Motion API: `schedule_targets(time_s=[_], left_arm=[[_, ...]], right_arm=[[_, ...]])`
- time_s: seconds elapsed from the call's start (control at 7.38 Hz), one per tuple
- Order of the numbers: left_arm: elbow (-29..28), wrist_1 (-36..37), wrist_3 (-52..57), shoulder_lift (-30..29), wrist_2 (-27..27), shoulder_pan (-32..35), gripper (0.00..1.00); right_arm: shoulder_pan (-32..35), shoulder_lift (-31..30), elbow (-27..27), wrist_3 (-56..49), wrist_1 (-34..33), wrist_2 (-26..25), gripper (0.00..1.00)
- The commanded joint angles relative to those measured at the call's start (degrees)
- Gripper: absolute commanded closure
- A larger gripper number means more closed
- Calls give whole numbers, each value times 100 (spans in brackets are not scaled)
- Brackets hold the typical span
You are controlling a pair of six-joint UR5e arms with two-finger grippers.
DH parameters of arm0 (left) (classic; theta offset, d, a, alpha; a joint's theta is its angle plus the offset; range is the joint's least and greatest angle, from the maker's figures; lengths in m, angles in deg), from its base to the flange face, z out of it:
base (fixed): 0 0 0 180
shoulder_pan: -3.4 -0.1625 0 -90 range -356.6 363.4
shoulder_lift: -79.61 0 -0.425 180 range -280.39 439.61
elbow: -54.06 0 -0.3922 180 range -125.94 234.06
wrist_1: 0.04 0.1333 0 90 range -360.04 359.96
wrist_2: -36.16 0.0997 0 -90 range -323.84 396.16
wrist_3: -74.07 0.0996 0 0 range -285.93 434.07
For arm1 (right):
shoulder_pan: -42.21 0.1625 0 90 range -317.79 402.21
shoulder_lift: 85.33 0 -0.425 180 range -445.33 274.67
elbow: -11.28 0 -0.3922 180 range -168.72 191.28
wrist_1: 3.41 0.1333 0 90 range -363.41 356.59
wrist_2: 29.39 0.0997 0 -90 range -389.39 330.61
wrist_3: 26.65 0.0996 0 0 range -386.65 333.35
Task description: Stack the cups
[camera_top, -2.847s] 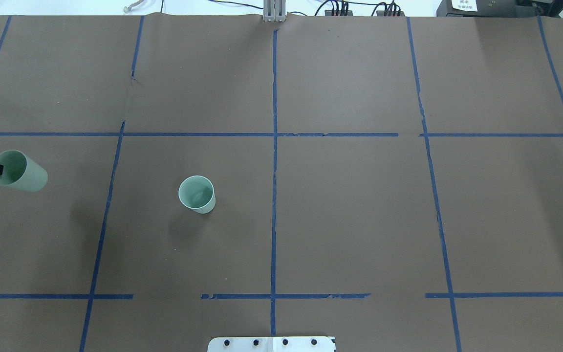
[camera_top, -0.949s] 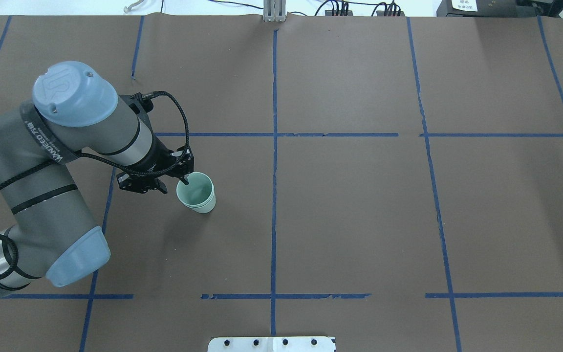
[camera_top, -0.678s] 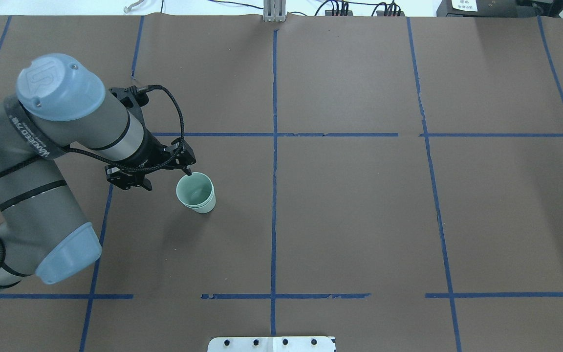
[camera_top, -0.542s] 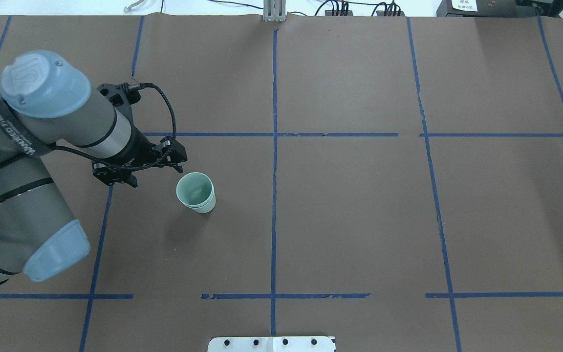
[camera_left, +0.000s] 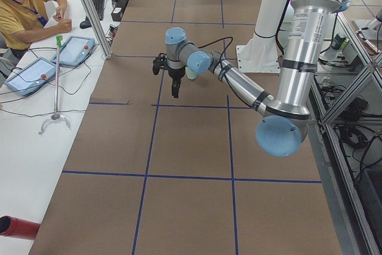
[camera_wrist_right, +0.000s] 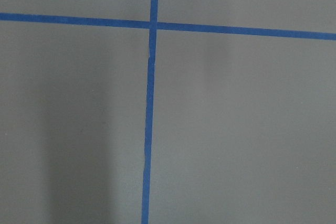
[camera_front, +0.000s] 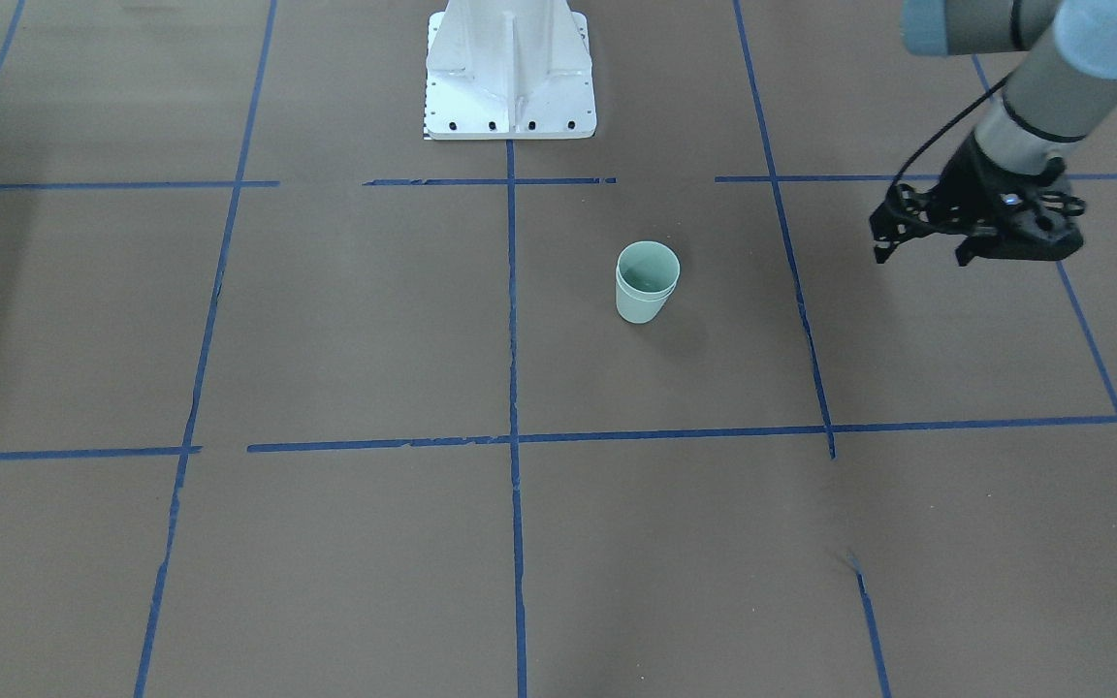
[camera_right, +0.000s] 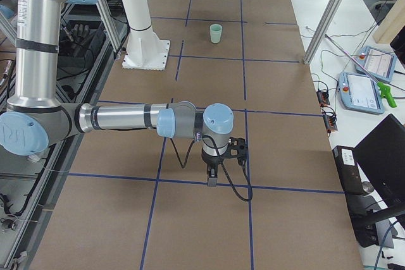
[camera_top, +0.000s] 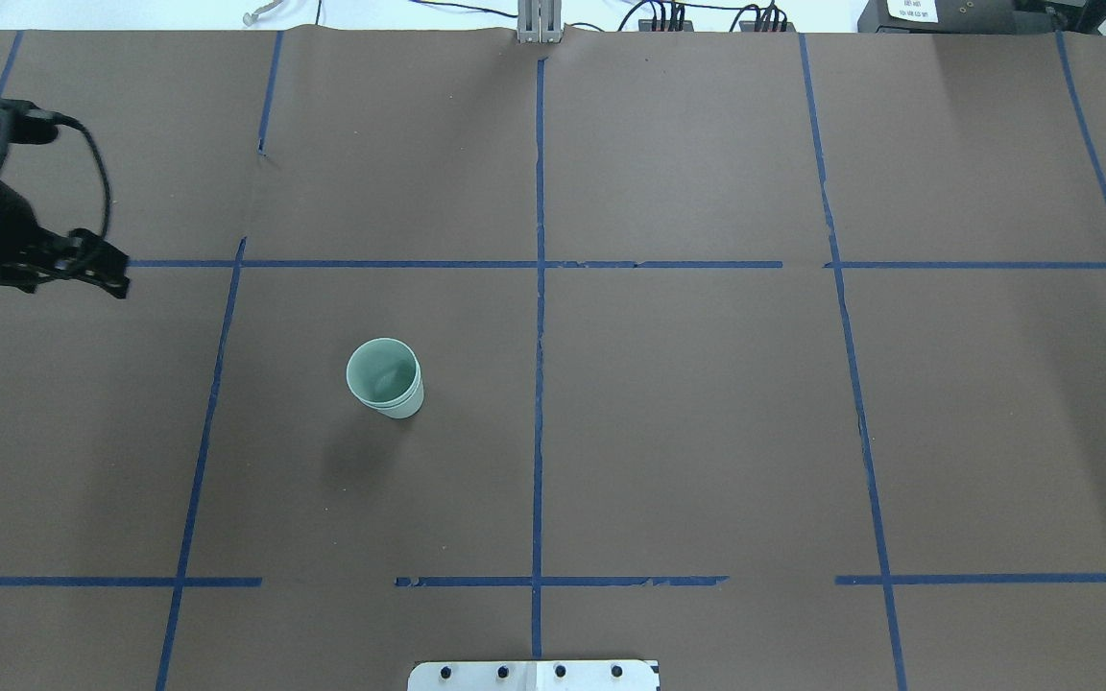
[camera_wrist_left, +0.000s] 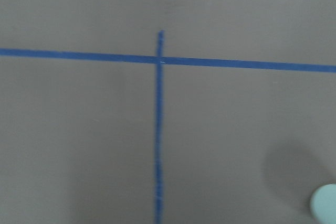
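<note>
Two pale mint-green cups (camera_top: 385, 377) stand nested one in the other, upright on the brown table, left of centre. They also show in the front-facing view (camera_front: 647, 281), in the exterior right view (camera_right: 216, 33) and as a pale corner in the left wrist view (camera_wrist_left: 325, 204). My left gripper (camera_front: 920, 255) is open and empty, well off to the side of the cups and above the table. It sits at the overhead view's left edge (camera_top: 73, 281). My right gripper (camera_right: 212, 180) shows only in the exterior right view, far from the cups; I cannot tell whether it is open or shut.
The white robot base (camera_front: 510, 78) stands at the table's robot side. Blue tape lines (camera_top: 539, 317) divide the brown cover into squares. An operator (camera_left: 24, 4), tablets (camera_left: 74, 49) and a metal stand (camera_left: 55, 88) are on the side bench.
My left gripper carried one cup in, set it in the standing cup and let go. Since then it has drawn back far to the left, open and empty.
</note>
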Motion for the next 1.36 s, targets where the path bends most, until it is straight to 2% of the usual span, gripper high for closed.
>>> schedule_targets(time_s=[0.0,0.27,0.41,0.54,0.81,1.22], left_arm=[[-318,12,2572,1030,-248,1440,0],[-1064,-6,4042,1384,-257,2435,0],[-1320,20,4415,1394,-266,2701,0],[-1444,21,4436,1455,-266,2738,0],[-1437,3,4419,1639,-939,2826,0],[-1576,-6,4427,1649,-925,2818,0]], right_arm=[[3,0,0,0,0,0,0],[-5,0,0,0,0,0,0],[3,0,0,0,0,0,0],[-5,0,0,0,0,0,0],[-5,0,0,0,0,0,0],[3,0,0,0,0,0,0]])
